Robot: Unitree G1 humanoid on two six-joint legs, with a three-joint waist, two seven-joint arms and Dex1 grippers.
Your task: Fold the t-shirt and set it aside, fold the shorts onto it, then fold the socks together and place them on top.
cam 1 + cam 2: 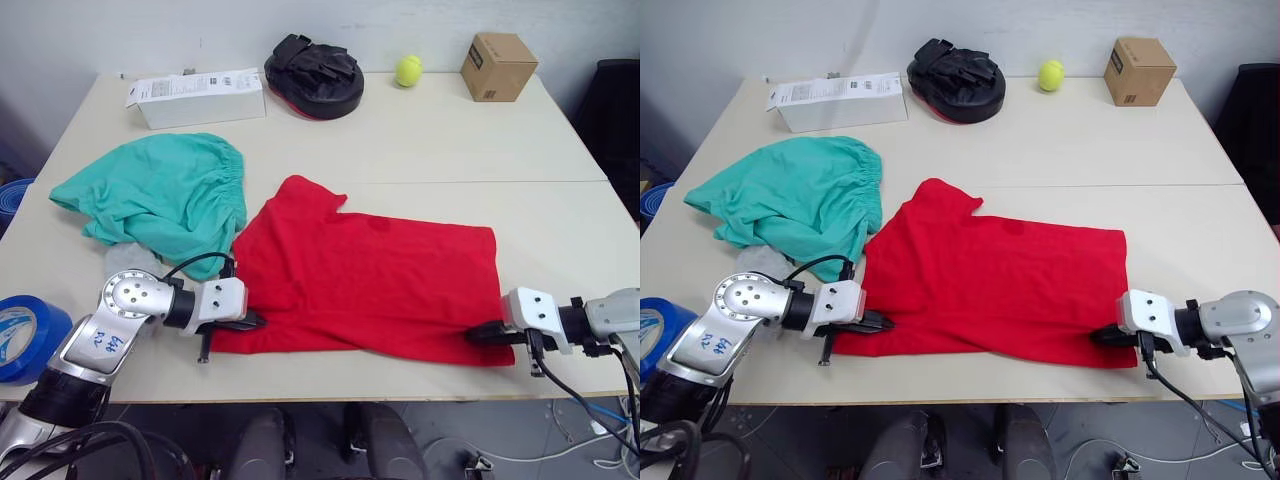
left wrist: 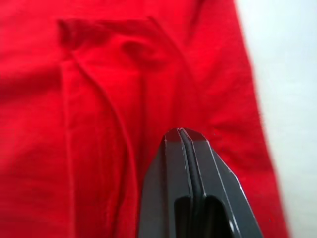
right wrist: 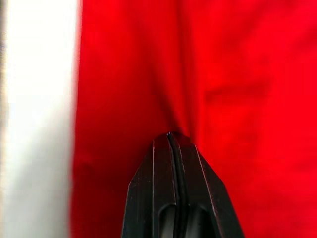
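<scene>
I'm seeing the t-shirt point(image 1: 370, 285) lying spread along the table's point(image 1: 450, 150) near edge. My left gripper point(image 1: 250, 322) is pinching its near left corner with fingers point(image 2: 181, 188) pressed together, and my right gripper point(image 1: 480, 334) is clamping the near right corner. The shorts point(image 1: 165, 195) are lying bunched just left of it, with a grey sock point(image 1: 130, 258) peeking from underneath.

Socks point(image 1: 128, 258) mostly lying hidden under shorts point(image 1: 160, 195), only grey patch peeking out at left of head view. Blue tape roll point(image 1: 22, 335) getting cut off by left edge. T-shirt point(image 2: 99, 124) running blurred past wrist-view edges.
</scene>
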